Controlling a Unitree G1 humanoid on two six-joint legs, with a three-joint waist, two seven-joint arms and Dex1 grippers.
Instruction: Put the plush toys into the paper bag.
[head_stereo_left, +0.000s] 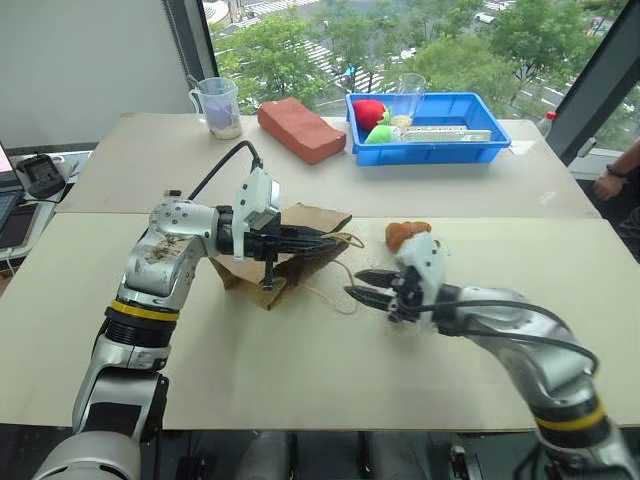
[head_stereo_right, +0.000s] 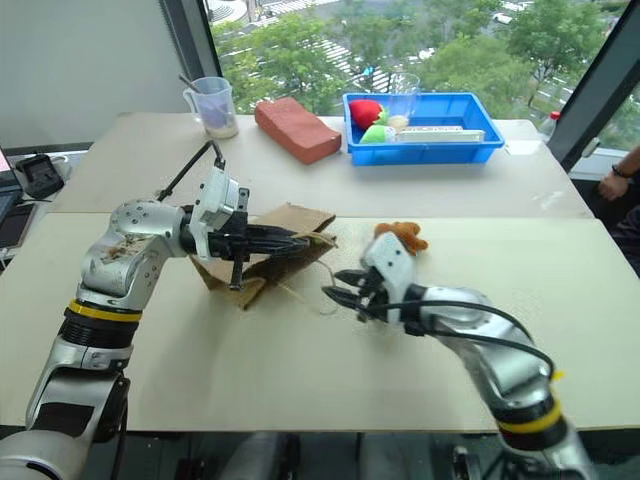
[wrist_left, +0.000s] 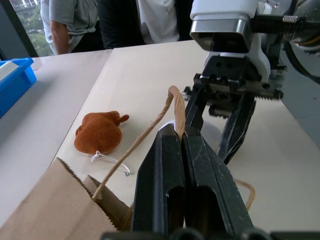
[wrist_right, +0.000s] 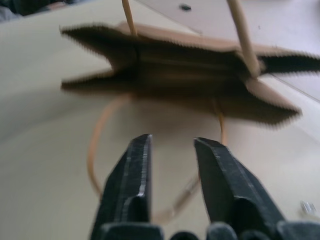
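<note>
I have the left gripper (head_stereo_left: 330, 240) clamped shut on the upper handle (wrist_left: 167, 107) of the bag (head_stereo_left: 305, 222), which lies near the middle of the desk (head_stereo_left: 300, 370), its mouth raised a little toward the right gripper (head_stereo_left: 358, 285). That one hovers just before the mouth with its jaws parted a little and nothing in them; the lower handle (wrist_right: 95, 150) lies loose on the desk beneath it. The paper is thin and light, so I judge it will crumple or tear at the handle if I pull hard; the far lip of the mouth looks the better hold for spreading it. The brown toy (head_stereo_left: 407, 233) sits just past my right wrist, soft and easy to pinch by its body. I cannot make out the white one. At the desk's far edge stand a blue tray (head_stereo_left: 480, 105), a brick (head_stereo_left: 300, 130) and a cup (head_stereo_left: 218, 105), well apart from my work. A person (wrist_left: 125, 20) stands at the right side.
</note>
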